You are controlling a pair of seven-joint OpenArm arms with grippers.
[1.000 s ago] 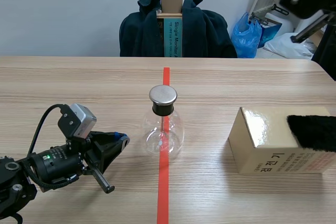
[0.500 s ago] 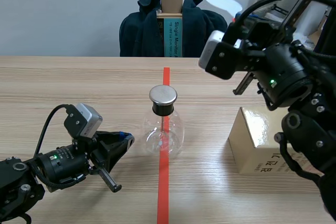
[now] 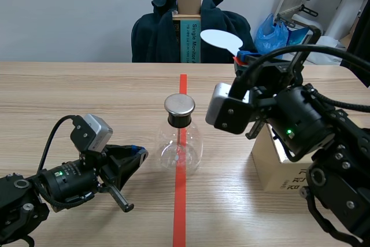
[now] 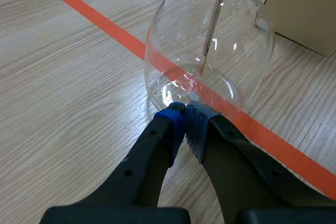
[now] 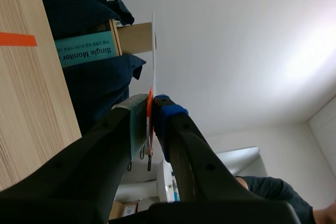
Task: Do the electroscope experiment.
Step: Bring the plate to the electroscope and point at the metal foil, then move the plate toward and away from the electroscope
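Note:
The electroscope, a clear glass flask [image 3: 180, 143] with a round metal cap [image 3: 180, 105], stands on the red tape line at the table's middle. My left gripper [image 3: 137, 155] lies low on the table just left of the flask. In the left wrist view its fingers are shut on nothing, with the tips [image 4: 185, 116] almost touching the flask's base [image 4: 210, 51]. A thin metal rod [image 4: 212, 30] hangs inside the glass. My right gripper [image 3: 243, 57] is raised right of the flask and shut on the orange handle [image 5: 149, 111] of a white disc [image 3: 222, 40], which the right wrist view shows edge-on [image 5: 154, 51].
A gold cardboard box [image 3: 272, 169] sits on the table's right side, partly hidden behind my right arm, and shows beyond the flask [image 4: 310, 9]. Across the table stands a chair with a dark jacket [image 3: 225, 36] and a cardboard piece. A blue bag [image 3: 272, 39] lies behind.
My right arm has swung down from the upper right toward the middle, bringing the white disc lower and closer to the flask and covering the box's top. The left gripper edged slightly toward the flask.

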